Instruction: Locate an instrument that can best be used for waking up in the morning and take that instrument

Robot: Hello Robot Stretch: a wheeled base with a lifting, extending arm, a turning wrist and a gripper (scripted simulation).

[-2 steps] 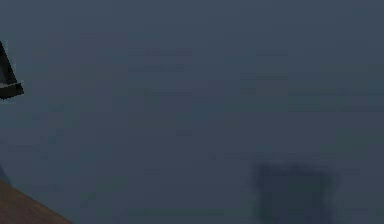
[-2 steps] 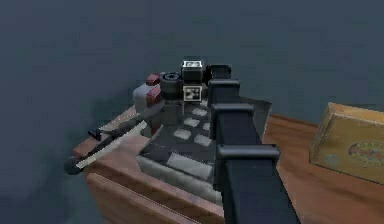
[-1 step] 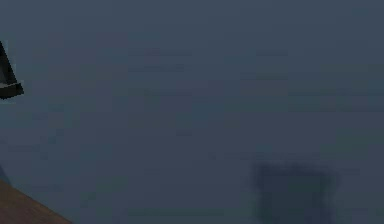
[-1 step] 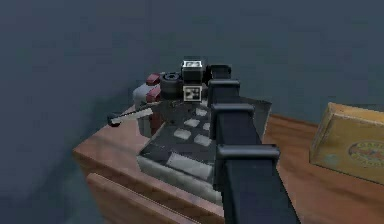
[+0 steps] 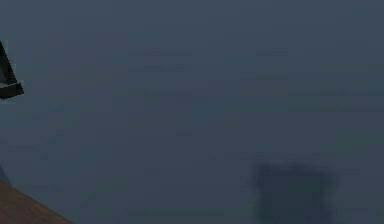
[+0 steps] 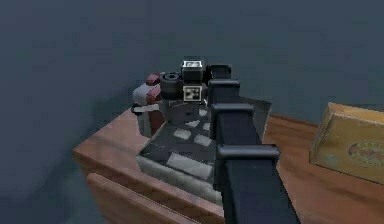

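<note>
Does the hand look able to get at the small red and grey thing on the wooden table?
Probably yes: the hand is at the small red and grey thing on the wooden table, with nothing seen between them. The flat dark grey slab lies low beneath the arm.

We see a plain blue-grey wall [image 6: 80, 50] and a warm brown wooden surface [image 6: 115, 150]. The arm [image 6: 240, 150] is near black, and its two squares [image 6: 192, 72] are white with black marks. A dark grey slab [image 6: 160, 150] carries paler grey patches. A small thing [image 6: 147, 95] shows dull red and pale grey. The box [image 6: 350, 140] is tan-yellow, faintly patterned.
</note>
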